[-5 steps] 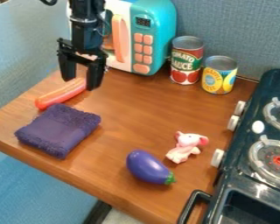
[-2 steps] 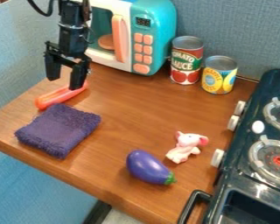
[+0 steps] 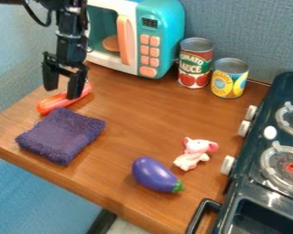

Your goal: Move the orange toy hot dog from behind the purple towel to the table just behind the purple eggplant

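The black gripper (image 3: 62, 93) hangs at the upper left, open, its two fingers spread apart with nothing held between them. Just below and behind its fingers lies an orange-red toy hot dog (image 3: 50, 104) on the table; the right finger overlaps part of it in the view. Whether they touch, I cannot tell. A folded purple cloth (image 3: 62, 135) lies nearer the front edge, just below the hot dog. Farther right are a purple toy eggplant (image 3: 154, 174) with a green stem and a small pink and white plush toy (image 3: 194, 154).
A teal and white toy microwave (image 3: 164, 34) stands at the back, beside a red tomato can (image 3: 195, 64) and a yellow can (image 3: 229, 78). The dark toy stove (image 3: 274, 137) takes up the right side, its black handle (image 3: 201, 214) near the front edge of the wooden table (image 3: 133, 114).
My gripper has moved left from beside the microwave and down a little, to above the hot dog. The objects on the table stay where they were.
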